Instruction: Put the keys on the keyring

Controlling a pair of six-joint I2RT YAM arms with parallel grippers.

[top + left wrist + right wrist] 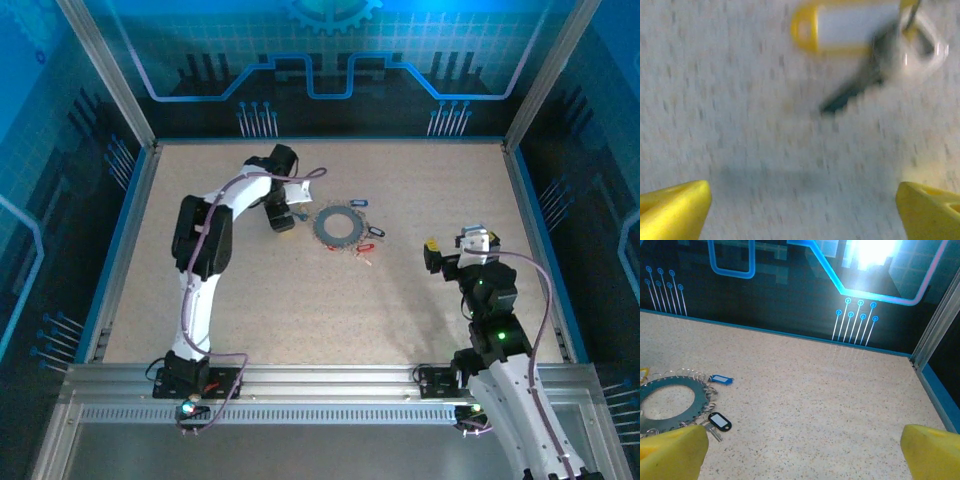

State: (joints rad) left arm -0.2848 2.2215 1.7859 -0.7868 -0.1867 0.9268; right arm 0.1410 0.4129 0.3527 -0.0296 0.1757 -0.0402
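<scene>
Lying on the table [300,320], a yellow key [840,25] sits just ahead of the left gripper [802,210], its jaws wide and empty. The right gripper [802,450] gapes wide too.

One keyring [338,226] and four tagged keys counted on one table [250,320].
Keys by tag colour: one blue-tagged key [357,204], one black-tagged key [720,421], one red-tagged key [365,247], one yellow-tagged key [850,25]; any others are too small to count.
</scene>
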